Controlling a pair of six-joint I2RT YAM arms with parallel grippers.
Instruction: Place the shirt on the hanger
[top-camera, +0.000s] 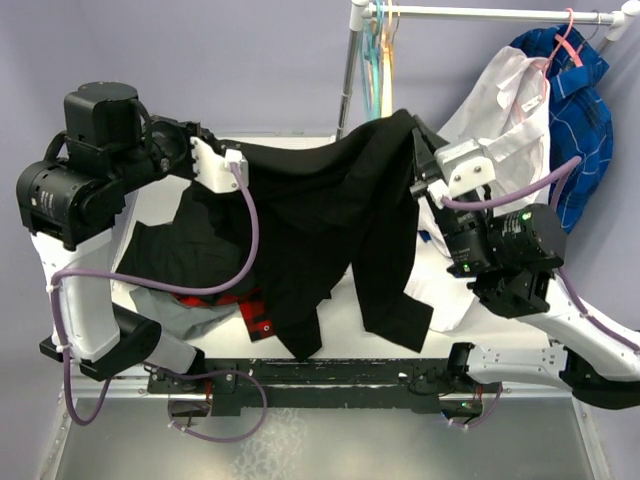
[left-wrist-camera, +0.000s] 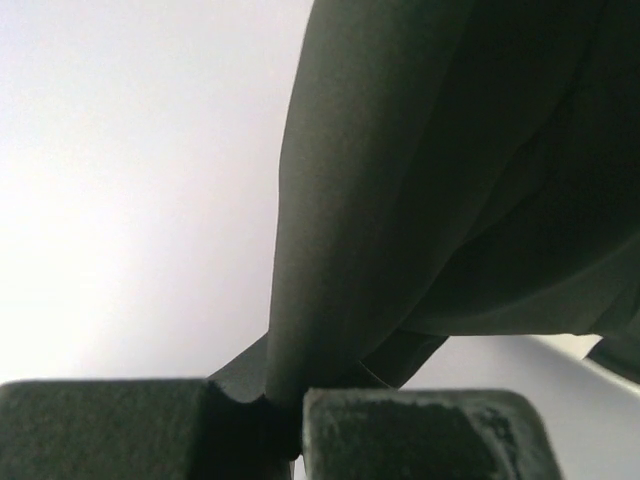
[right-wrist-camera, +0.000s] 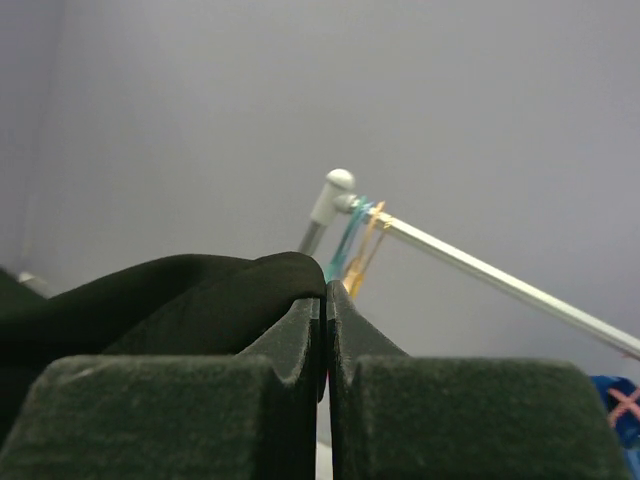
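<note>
The black shirt (top-camera: 330, 220) hangs spread above the table between my two grippers, its lower parts drooping toward the front edge. My left gripper (top-camera: 238, 160) is shut on the shirt's left end; in the left wrist view a fold of the shirt (left-wrist-camera: 430, 180) runs down into that gripper (left-wrist-camera: 295, 420). My right gripper (top-camera: 418, 135) is shut on the shirt's right top edge, and the shirt (right-wrist-camera: 170, 300) drapes over its left finger beside the gripper (right-wrist-camera: 326, 300). The thin yellow-orange hanger (top-camera: 388, 50) hangs on the rail behind the shirt, and that hanger (right-wrist-camera: 366, 240) shows just beyond my right fingertips.
A metal rail (top-camera: 480, 12) on a post crosses the back right. A teal hanger (top-camera: 372, 60) hangs beside the yellow one. A white shirt (top-camera: 500, 110) and a blue plaid shirt (top-camera: 585, 120) hang at the right. A black garment with red plaid (top-camera: 245, 305) lies on the table.
</note>
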